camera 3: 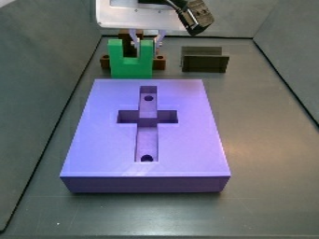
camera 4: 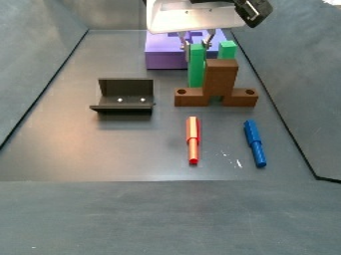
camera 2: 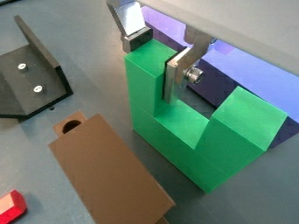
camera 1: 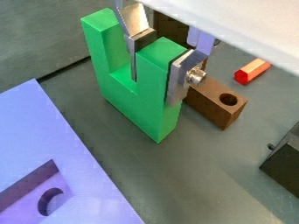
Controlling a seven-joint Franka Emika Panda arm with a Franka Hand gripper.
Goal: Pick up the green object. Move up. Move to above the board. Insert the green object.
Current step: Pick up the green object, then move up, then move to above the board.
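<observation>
Green U-shaped block (camera 1: pixel 131 87), bright plastic with two upright prongs, is what I have the tool (camera 1: pixel 158 54) on: in both wrist views the silver finger plates with dark pads straddle one prong, one plate down in the notch and the other against the prong's outer face, so I read the tool as clenched on the block. The block looks to sit on the table, or barely off it; I cannot tell which. Just beside it lies a brown upside-down-T-shaped wooden block (camera 1: pixel 219 100) with a round hole, and past that a small red piece (camera 1: pixel 250 70). In a side view the large flat purple board (camera 3: pixel 147 136) with its cross-shaped recess lies near the block. The dark L-shaped fixture (camera 4: pixel 122 97) stands well apart. I judge the pick-up is in hand; next I need a straight lift clear of the brown block.
</observation>
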